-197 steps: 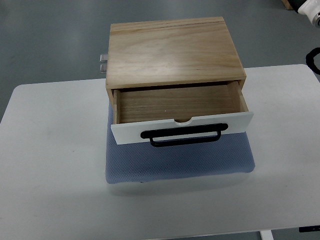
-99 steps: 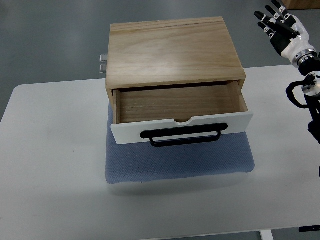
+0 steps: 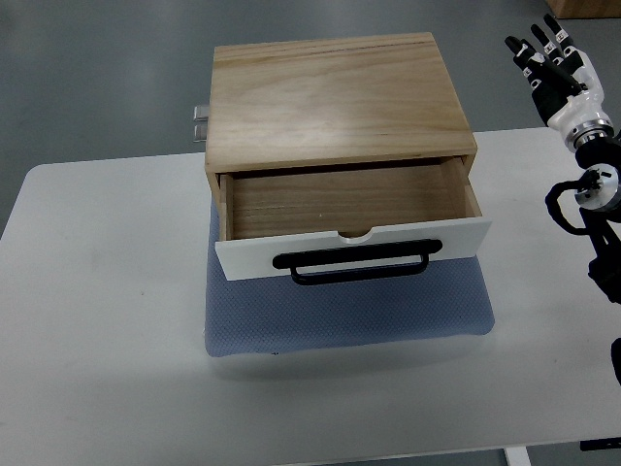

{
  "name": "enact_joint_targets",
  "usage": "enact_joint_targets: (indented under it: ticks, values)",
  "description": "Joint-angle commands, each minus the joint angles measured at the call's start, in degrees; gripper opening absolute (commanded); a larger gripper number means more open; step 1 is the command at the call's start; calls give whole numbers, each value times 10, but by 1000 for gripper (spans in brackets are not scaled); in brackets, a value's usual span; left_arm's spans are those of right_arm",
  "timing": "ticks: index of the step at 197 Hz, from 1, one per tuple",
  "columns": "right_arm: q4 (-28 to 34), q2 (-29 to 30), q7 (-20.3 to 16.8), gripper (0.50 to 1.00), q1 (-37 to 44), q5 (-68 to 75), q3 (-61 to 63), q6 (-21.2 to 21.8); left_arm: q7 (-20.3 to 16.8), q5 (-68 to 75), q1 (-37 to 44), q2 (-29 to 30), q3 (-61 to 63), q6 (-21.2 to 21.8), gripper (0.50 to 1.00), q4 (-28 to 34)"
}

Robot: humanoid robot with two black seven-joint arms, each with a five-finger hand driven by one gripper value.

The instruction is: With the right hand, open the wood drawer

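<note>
Shifted slightly rightward since the earlier frame, right hand [image 3: 555,66] hangs upper right, fingers spread, empty; wood drawer [image 3: 351,221] stands pulled open.

The drawer [image 3: 351,225] front hides its inner floor's near strip.

Lab or test room: plain white table [image 3: 97,291], grey floor [image 3: 97,68], blue mat [image 3: 340,316].

Matt grained wood drawer box [image 3: 335,97]; smooth white drawer front [image 3: 354,250] with black metal handle [image 3: 357,266]; textured blue cloth mat [image 3: 349,320] beneath.
</note>
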Motion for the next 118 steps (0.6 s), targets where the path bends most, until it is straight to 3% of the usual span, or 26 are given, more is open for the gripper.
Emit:
enact_joint_targets:
  ticks: [1,118]
  values:
    - [-1,0,3,954,-6,-4,-6,3,0,0,0,0,0,0,1000,0]
    - [-29,-23,4,952,-13,6,-99,-1,0,0,0,0,0,0,1000,0]
